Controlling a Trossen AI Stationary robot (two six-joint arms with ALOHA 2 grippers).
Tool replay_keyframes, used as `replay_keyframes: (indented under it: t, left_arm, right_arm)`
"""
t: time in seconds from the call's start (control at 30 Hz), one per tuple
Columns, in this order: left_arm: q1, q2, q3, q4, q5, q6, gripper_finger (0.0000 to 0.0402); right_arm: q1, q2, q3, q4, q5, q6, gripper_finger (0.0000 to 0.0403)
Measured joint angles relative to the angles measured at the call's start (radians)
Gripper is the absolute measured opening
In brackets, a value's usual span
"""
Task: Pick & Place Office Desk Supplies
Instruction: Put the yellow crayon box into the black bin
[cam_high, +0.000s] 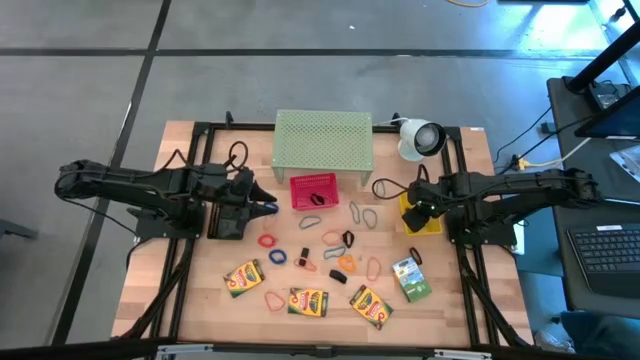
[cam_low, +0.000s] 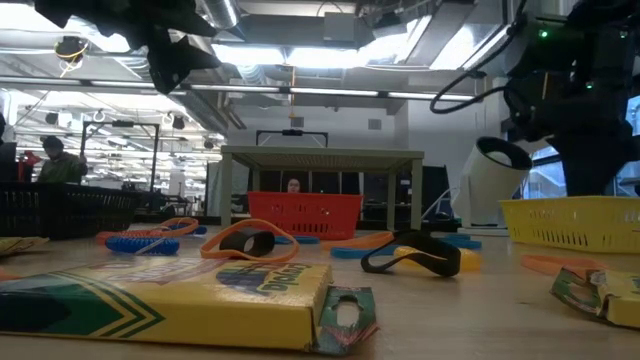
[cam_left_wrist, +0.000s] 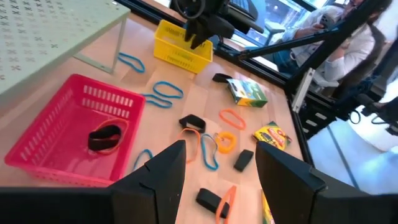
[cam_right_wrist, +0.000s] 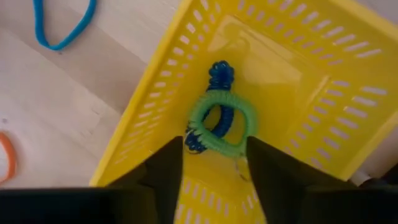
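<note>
Right gripper (cam_right_wrist: 211, 177): fingers parted above yellow basket (cam_right_wrist: 311, 81), green and blue coil bands (cam_right_wrist: 217, 121) released inside. Lift straight up, clear of the rim. Left gripper (cam_left_wrist: 217, 171): fingers spread, empty, near red basket (cam_left_wrist: 68, 134).

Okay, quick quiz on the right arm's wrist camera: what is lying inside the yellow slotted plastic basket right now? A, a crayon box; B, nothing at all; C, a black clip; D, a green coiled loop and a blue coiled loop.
D: the right wrist view looks straight down into the yellow slotted plastic basket, where a green coiled loop lies over a blue coiled loop, just beyond the open right gripper.
</note>
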Motion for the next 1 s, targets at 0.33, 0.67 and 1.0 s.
replay_keyframes:
  t: [0.33,0.67,1.0]
  left_arm:
    - [-0.015,0.025,0.028,-0.115,0.244,0.083,0.0191]
    - [-0.121,0.270,0.281,-0.658,0.121,0.464,0.0191]
    - [-0.162,0.507,0.304,-0.687,0.223,0.684,0.0191]
  right_arm:
    - [0.000,0.000,0.028,0.002,0.083,0.015,0.0237]
    - [0.001,0.000,0.109,0.001,0.157,-0.004,0.0202]
    - [0.002,0.000,0.143,0.003,0.191,-0.021,0.0180]
